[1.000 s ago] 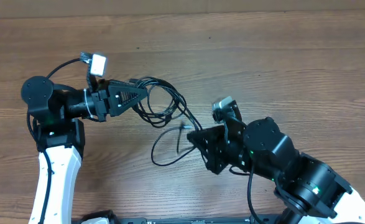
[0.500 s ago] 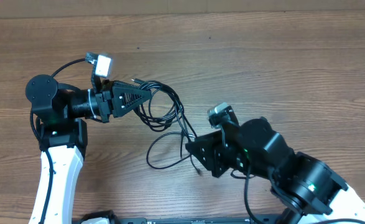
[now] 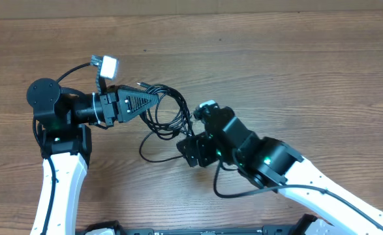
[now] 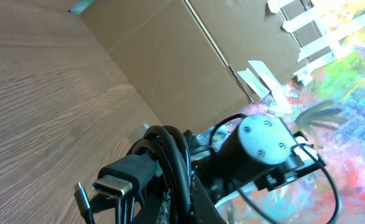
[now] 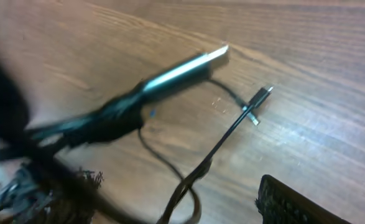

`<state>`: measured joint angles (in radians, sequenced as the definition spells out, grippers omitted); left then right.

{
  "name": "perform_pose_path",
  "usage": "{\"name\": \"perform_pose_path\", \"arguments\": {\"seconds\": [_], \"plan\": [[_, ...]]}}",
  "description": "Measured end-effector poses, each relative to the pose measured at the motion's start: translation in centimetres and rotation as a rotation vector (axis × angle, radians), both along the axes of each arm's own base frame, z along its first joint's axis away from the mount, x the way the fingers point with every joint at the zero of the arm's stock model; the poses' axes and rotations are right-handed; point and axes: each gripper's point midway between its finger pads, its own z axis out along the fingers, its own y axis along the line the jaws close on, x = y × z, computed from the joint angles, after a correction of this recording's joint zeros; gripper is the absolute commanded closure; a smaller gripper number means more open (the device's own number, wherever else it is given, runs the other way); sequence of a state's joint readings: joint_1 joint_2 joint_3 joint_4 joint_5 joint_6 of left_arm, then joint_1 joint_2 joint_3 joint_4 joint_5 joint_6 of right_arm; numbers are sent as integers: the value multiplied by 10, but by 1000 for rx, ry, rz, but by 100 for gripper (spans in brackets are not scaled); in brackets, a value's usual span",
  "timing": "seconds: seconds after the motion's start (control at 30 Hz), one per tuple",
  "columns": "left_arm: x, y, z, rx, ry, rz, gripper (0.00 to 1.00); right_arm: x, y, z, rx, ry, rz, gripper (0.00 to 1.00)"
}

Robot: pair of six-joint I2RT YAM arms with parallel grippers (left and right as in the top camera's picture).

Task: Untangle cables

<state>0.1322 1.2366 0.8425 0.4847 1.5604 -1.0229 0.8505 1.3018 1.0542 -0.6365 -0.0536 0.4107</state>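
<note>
The cables (image 3: 170,109) are pinched in the closed left hand (image 3: 154,99). The right hand (image 3: 187,151) is held spread, nothing gripped.

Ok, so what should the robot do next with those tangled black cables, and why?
Probably close the right gripper on one loose strand of the cables and ease it sideways. The left gripper is shut on the bundle; the right looks open and empty, with a free loop hanging in the air beside it.

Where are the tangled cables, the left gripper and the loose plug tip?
cables (image 3: 160,121), overhead, on the tangled loops.
left gripper (image 3: 154,97), overhead, tip of its shut jaws.
plug tip (image 5: 261,94), right wrist, on its metal end.
</note>
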Motion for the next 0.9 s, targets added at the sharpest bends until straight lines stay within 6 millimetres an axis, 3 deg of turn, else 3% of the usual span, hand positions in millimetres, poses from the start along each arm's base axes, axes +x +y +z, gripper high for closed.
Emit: {"name": "perform_pose_path", "arguments": {"seconds": [0.07, 0.2, 0.33, 0.43, 0.47, 0.77, 0.9], "plan": [[0, 0, 0, -1, 7, 0, 95, 10, 1, -2, -12, -33, -23, 23], [0, 0, 0, -3, 21, 1, 96, 36, 0, 3, -34, -141, -92, 42], [0, 0, 0, -4, 24, 1, 96, 53, -9, 8, -68, -217, -169, 53], [0, 0, 0, -4, 25, 1, 96, 59, -18, 8, -106, -247, -210, 76], [0, 0, 0, -4, 25, 1, 96, 60, -20, 7, -122, -256, -213, 95], [0, 0, 0, -4, 25, 3, 96, 59, -25, 6, -152, -263, -204, 96], [1, 0, 0, -3, 21, 3, 96, 46, -24, 21, -93, -247, -172, 96]]}}
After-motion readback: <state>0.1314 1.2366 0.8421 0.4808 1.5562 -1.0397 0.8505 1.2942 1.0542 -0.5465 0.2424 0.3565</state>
